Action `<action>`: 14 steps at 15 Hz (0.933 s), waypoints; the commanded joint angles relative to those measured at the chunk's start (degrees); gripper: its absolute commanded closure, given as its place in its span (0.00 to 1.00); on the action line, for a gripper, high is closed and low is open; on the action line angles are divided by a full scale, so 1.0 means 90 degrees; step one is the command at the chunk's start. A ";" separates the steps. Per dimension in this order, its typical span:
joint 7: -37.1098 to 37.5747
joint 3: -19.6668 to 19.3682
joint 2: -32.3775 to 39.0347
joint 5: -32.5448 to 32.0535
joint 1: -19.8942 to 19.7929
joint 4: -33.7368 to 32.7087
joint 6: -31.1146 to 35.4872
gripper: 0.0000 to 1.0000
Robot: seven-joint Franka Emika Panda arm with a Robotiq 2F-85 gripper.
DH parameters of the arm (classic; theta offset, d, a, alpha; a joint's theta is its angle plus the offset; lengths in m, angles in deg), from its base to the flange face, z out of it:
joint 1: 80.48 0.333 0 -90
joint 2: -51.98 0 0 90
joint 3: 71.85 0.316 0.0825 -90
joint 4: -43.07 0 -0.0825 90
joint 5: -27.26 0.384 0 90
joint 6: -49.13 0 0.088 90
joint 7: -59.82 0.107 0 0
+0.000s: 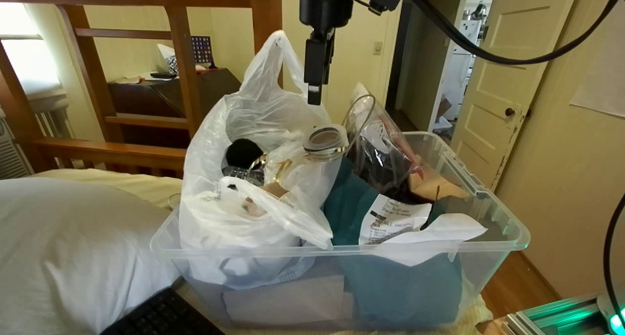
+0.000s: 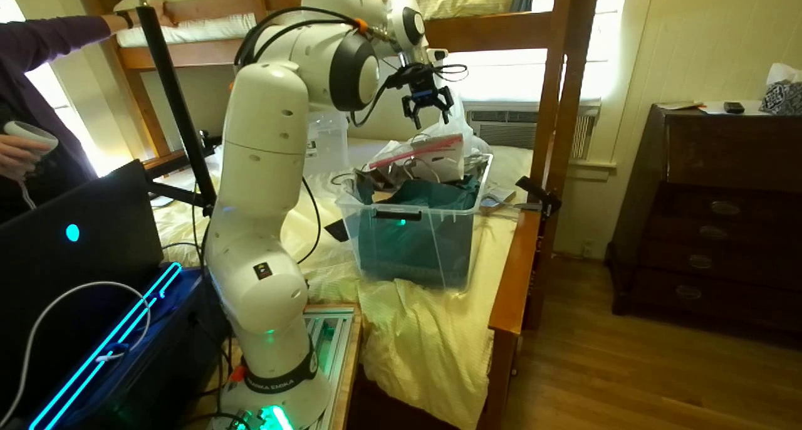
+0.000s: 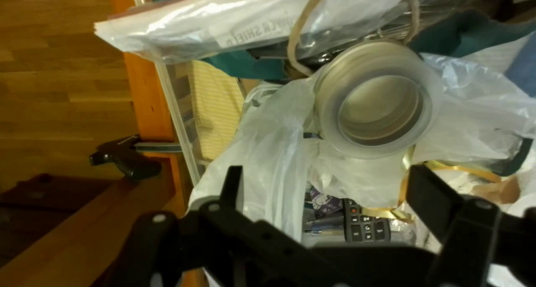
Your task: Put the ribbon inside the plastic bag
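Observation:
The ribbon is a pale, translucent roundish roll (image 1: pixel 325 149). It rests on a fold at the side of the plastic bag's mouth and shows large in the wrist view (image 3: pixel 331 107). I cannot pick it out in the remaining exterior view. Thin gold strands curl beside it. The white crinkled plastic bag (image 1: pixel 210 218) stands tall with one handle up, and also shows in the wrist view (image 3: pixel 268 153) and an exterior view (image 2: pixel 456 121). My gripper (image 1: pixel 314 98) hangs above the bag and ribbon, apart from both. Its fingers are spread with nothing between them (image 3: pixel 326 170); it also shows here (image 2: pixel 432 118).
The clear bin (image 1: pixel 488 218) holds the bag, a smaller clear bag (image 1: pixel 385 154) with dark contents, teal cloth (image 1: pixel 349 203) and a receipt (image 1: pixel 390 220). A dark round object (image 1: pixel 243 153) lies inside the white bag. Bunk-bed posts (image 1: pixel 185 81) and a clamp (image 2: pixel 539 198) stand nearby.

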 commanded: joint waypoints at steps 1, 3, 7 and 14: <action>-0.0326 -0.0442 0.0053 0.0621 0.0433 -0.0145 -0.0241 0.00; -0.0250 -0.0653 0.0003 0.0853 0.0615 -0.0109 -0.0398 0.00; 0.0173 -0.1088 -0.0125 0.0711 0.0916 0.0157 -0.0554 0.00; 0.1134 -0.1571 -0.0105 0.0630 0.1179 0.0431 -0.0197 0.28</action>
